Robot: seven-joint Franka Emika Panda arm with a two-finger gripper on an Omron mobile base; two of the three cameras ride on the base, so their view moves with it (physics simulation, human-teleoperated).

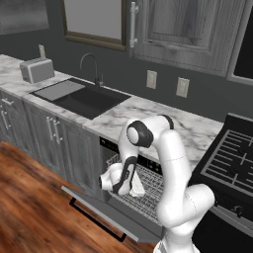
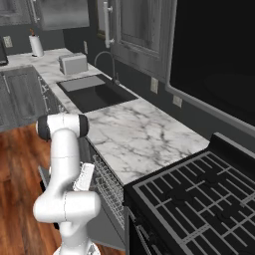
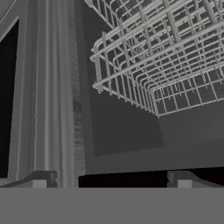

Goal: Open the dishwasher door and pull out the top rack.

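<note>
The right part of the shallow white wire-grid top rack (image 1: 148,184) is hidden behind the white arm in the left base view, and it is cut off by the top and right edges in the hand view. The near right end of the flat grey dishwasher door (image 1: 106,210) lies by the arm's base. The pincer's (image 3: 111,179) fingertips (image 3: 39,180) are clearly seen far apart in the hand view, so it is wide open.

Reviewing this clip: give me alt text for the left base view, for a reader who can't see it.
The dishwasher door lies folded down and open, and the white wire top rack sticks out above it, with the white arm's gripper down at the rack's front. Behind are a marble counter with a black sink and a toaster.
</note>
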